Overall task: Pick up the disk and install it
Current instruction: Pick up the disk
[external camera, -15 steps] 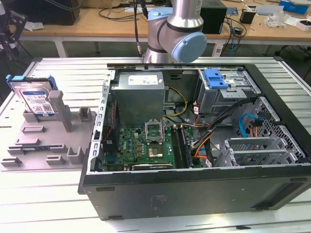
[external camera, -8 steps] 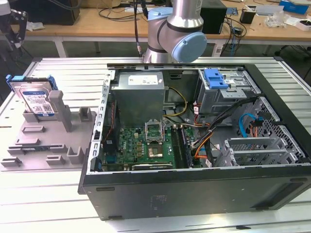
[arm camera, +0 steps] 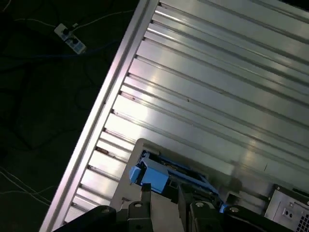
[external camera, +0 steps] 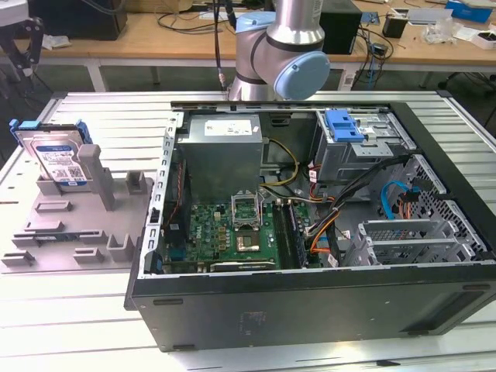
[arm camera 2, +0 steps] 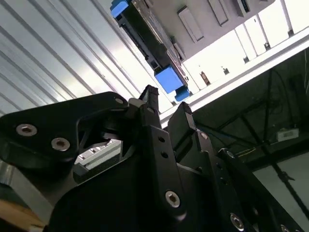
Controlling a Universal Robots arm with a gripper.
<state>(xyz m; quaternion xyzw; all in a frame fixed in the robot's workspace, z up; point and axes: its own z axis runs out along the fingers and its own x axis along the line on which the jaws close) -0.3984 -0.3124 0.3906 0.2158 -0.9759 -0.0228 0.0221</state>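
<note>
Where the exterior view is consulted, the disk [external camera: 56, 155] is found standing on edge in a grey fixture [external camera: 77, 232] on the ribbed metal counter [external camera: 101, 116]. It is judged rigid, weighty and shock-sensitive; its blue frame edges are advised for gripping. In the second wrist view the pincer [arm camera 2: 166, 104] is seen parted, empty, near the disk [arm camera 2: 149, 48]. In the first wrist view open counter [arm camera: 217, 72] is noted beyond the disk [arm camera: 159, 175].
</note>
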